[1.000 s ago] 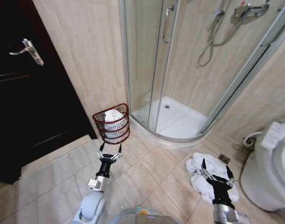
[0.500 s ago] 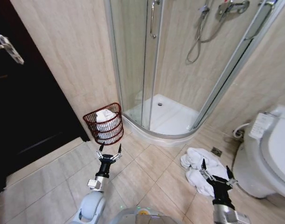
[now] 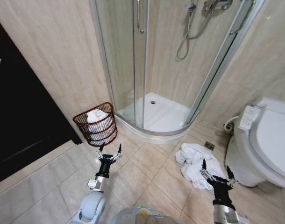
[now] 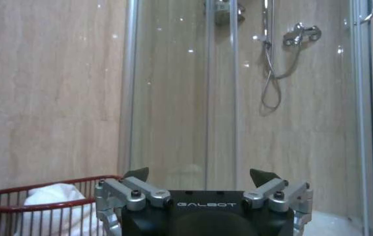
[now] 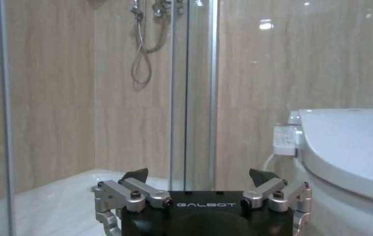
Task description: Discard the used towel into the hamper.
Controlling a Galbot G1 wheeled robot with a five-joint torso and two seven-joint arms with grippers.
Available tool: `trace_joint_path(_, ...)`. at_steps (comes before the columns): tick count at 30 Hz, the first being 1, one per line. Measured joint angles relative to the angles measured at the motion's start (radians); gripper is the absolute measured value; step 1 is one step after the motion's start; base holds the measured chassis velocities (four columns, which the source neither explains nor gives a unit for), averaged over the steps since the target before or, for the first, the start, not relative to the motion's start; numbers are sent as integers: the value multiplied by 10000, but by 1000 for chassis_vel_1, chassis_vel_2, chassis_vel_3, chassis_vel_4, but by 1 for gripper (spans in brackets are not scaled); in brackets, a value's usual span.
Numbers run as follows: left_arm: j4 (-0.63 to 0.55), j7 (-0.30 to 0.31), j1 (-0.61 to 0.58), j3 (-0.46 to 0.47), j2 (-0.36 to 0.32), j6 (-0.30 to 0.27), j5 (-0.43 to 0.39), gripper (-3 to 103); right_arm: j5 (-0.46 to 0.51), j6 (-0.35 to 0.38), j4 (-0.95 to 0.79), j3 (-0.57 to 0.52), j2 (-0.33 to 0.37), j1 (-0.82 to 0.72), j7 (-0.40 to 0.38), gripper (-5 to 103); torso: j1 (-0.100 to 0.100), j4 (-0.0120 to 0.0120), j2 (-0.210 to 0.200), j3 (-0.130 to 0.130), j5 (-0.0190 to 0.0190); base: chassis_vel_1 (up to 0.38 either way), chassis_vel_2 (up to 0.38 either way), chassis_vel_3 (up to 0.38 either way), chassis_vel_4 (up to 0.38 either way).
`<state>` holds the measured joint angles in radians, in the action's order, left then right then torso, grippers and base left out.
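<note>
A crumpled white towel [image 3: 195, 161] lies on the tiled floor between the shower tray and the toilet. The reddish-brown wire hamper [image 3: 95, 124] stands against the wall left of the shower, with a white cloth [image 3: 96, 116] inside; its rim [image 4: 35, 194] also shows in the left wrist view. My left gripper [image 3: 110, 149] is open and empty, held just in front of the hamper. My right gripper [image 3: 214, 168] is open and empty, hovering above the near edge of the towel. Both sets of fingers stand spread in the wrist views [image 4: 199, 174] [image 5: 199, 174].
A glass corner shower enclosure [image 3: 147, 60] with a white tray [image 3: 156, 114] fills the middle back. A white toilet [image 3: 266, 140] stands at the right, close to the towel. A dark door [image 3: 21, 116] is at the left. A floor drain [image 3: 209, 145] sits beside the towel.
The whole picture has shifted left and slightly up, so the camera has turned right; the toilet now shows more and the door less. Both arms keep the same pose, open.
</note>
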<state>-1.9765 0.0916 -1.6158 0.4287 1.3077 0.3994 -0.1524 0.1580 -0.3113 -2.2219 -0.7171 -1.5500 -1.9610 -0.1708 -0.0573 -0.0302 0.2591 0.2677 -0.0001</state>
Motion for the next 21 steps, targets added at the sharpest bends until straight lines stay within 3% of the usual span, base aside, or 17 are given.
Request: trace_joint_path(21,82,-50,137,2,-27,52,-1,100,-180,86,-76,234,-67,-64,-252,100,232,-1,-792,-561,0,-16,-20,-18,-24)
